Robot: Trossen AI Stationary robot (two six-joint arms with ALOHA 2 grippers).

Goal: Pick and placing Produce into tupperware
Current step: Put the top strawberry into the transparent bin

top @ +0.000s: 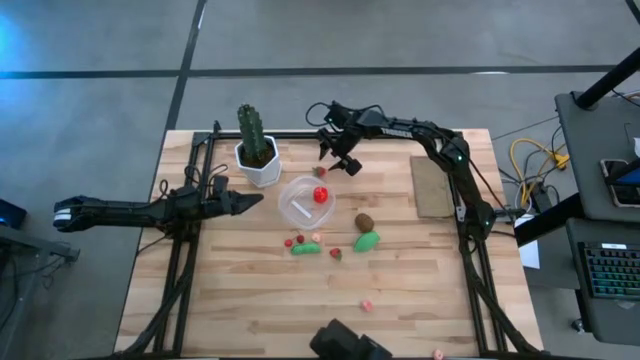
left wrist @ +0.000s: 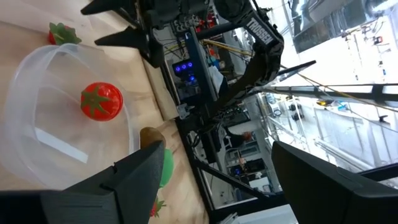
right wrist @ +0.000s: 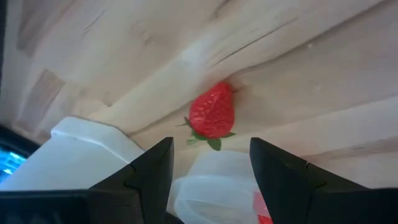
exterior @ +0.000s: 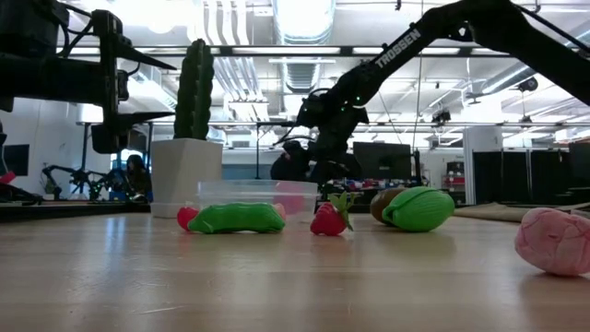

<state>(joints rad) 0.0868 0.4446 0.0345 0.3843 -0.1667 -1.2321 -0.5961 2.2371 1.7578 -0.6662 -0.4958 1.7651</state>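
The clear tupperware [top: 296,207] sits mid-table with a red toy tomato [top: 321,194] inside; the left wrist view also shows the tomato [left wrist: 101,101]. A red strawberry [top: 322,171] lies on the wood at the tub's far side. My right gripper [top: 340,162] is open and hovers just above the strawberry [right wrist: 212,113], a finger on either side in its wrist view. My left gripper [top: 248,203] is open, level, to the left of the tub. On the table nearer the front lie a brown oval [top: 365,221], two green pieces [top: 366,241] [top: 305,247] and small red bits [top: 292,240].
A green cactus in a white pot [top: 259,160] stands just left of the tub's far side, close to both grippers. A brown mat [top: 433,186] lies toward the right edge. Pink bits [top: 367,304] [top: 437,353] lie near the front edge. A black frame rims the table.
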